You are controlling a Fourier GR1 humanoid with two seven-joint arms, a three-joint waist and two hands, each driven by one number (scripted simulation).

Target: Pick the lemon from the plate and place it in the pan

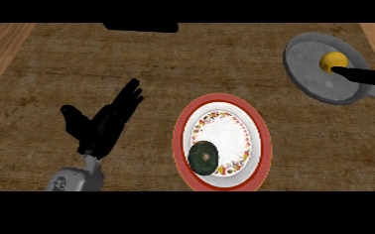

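wooden counter: lemon in pan

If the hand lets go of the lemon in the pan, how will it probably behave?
The lemon looks round, so it may roll a little. The pan has a raised rim, which should likely keep it inside. It probably keeps its shape; it shows no dent beside the right hand.

One view only, taken from the robot's head and aimed steeply down at the wooden tabletop. It sits close enough that the tabletop fills the whole width. The plate lies low centre, the pan at the upper right edge, and the left hand enters from below.
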